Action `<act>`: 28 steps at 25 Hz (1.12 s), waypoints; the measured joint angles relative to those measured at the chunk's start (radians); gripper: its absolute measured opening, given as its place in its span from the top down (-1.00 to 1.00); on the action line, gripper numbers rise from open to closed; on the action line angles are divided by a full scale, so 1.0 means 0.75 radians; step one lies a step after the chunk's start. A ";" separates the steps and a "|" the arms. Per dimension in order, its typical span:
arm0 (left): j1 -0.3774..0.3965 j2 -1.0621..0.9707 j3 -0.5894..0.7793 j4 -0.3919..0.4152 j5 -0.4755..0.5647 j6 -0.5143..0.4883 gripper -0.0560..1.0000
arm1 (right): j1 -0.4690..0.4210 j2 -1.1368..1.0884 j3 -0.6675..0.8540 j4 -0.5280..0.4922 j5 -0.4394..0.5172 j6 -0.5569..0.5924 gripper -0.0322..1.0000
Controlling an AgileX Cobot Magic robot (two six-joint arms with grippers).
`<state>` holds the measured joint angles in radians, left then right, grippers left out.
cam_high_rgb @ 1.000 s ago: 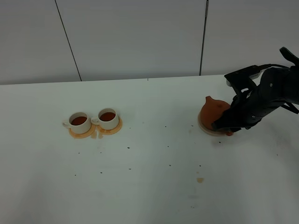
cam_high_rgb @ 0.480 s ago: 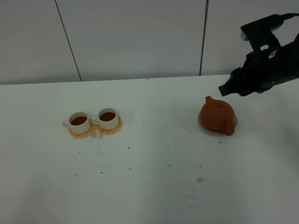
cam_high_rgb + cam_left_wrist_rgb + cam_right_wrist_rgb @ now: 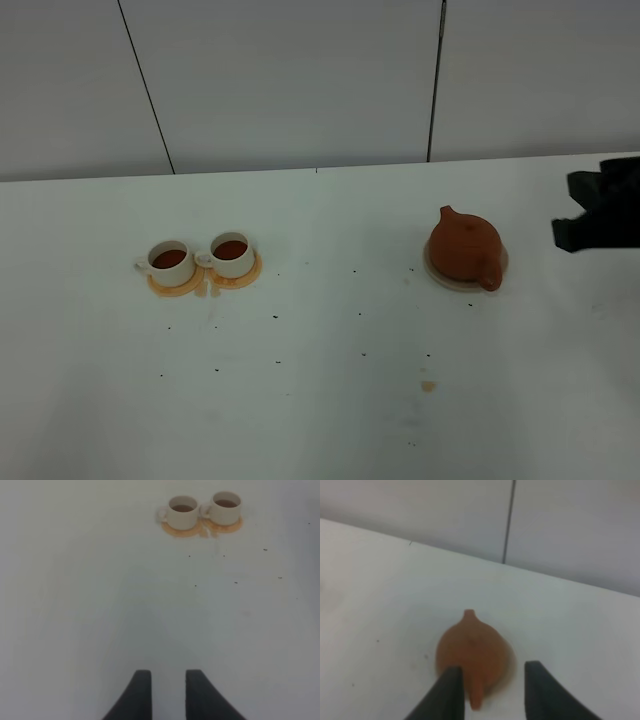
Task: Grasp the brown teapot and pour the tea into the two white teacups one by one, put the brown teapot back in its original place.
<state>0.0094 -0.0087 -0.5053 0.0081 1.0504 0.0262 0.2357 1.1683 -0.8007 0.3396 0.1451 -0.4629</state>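
Brown teapot upright on beige saucer, right of table centre; my right arm at right edge, well apart from pot, jaw state unclear; two white teacups side by side at left, dark tea inside, on orange coasters; dark specks on white table.

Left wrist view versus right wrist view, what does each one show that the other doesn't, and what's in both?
Only the left wrist view shows the two white teacups, both holding brown tea, standing side by side on orange coasters, plus the left gripper, open and empty. Only the right wrist view shows the brown teapot resting on its pale saucer, the grey wall panels behind, and the right gripper, open and holding nothing. Both share the white table, with small dark specks on it.
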 joint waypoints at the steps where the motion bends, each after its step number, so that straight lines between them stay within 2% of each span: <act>1: 0.000 0.000 0.000 0.000 0.000 0.000 0.44 | -0.019 -0.073 0.057 0.000 -0.007 0.005 0.39; 6: 0.000 0.000 0.000 0.000 0.000 0.000 0.44 | -0.177 -0.410 0.257 -0.007 0.023 0.013 0.39; 13: 0.000 0.000 0.000 0.000 0.000 0.000 0.44 | -0.492 -0.748 0.330 -0.122 0.375 0.073 0.39; 17: 0.000 0.000 0.000 0.000 0.000 0.000 0.44 | -0.528 -0.948 0.330 -0.198 0.520 0.159 0.40; 20: 0.000 0.000 0.000 0.000 0.000 0.000 0.44 | -0.531 -1.095 0.330 -0.289 0.700 0.291 0.44; 28: 0.000 0.000 0.000 0.000 0.000 0.000 0.44 | -0.531 -1.449 0.330 -0.331 1.106 0.527 0.46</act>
<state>0.0094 -0.0087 -0.5053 0.0081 1.0504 0.0262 -0.1624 0.0813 -0.5534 0.0914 0.9742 -0.0674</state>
